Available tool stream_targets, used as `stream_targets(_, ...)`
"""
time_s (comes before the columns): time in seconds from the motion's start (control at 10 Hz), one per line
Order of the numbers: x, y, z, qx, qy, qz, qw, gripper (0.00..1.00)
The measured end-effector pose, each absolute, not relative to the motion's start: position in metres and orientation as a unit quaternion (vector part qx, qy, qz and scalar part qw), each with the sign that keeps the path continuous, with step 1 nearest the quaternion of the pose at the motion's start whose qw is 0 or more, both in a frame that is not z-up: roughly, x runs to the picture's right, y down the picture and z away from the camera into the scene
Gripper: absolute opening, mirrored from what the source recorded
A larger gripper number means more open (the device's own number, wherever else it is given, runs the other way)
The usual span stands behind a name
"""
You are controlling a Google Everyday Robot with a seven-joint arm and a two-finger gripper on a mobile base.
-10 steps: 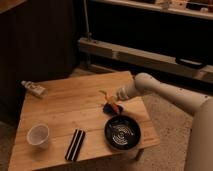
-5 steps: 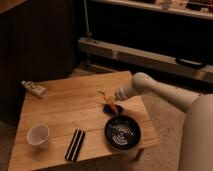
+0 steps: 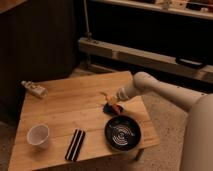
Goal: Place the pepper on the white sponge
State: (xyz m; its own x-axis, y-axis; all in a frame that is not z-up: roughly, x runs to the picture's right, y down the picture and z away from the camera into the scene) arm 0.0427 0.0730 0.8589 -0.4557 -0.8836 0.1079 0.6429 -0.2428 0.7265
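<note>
The pepper point(image 3: 114, 103), a small orange-red piece with a yellowish end towards the left, is at the middle right of the wooden table point(image 3: 70, 112). My gripper point(image 3: 110, 106) is above the table right at the pepper, reaching in from the right on the white arm point(image 3: 150, 85), and its dark tip partly covers the pepper. A whitish elongated object point(image 3: 34, 89) lies at the table's far left back corner; I cannot tell whether it is the white sponge.
A black round pan point(image 3: 123, 132) sits at the table's front right, just in front of the gripper. A white cup point(image 3: 38, 135) stands at the front left. A black flat bar point(image 3: 75, 144) lies at the front middle. Dark shelving stands behind.
The gripper and the pepper stay at about the same spot; the arm has shifted only slightly.
</note>
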Motion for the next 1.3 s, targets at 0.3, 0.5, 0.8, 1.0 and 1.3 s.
stream_targets(0.3,0.045,0.079,0.856,0.163,-0.366,-0.769,0.498,0.0)
stream_targets(0.5,0.044,0.082,0.858,0.163,-0.366,-0.768,0.499,0.0)
stream_targets(0.8,0.041,0.083,0.862,0.164,-0.368,-0.767,0.5,0.0)
stream_targets(1.0,0.038,0.083,0.867,0.163,-0.371,-0.767,0.498,0.0)
stream_targets(1.3,0.033,0.083,0.873,0.152,-0.378,-0.768,0.494,0.05)
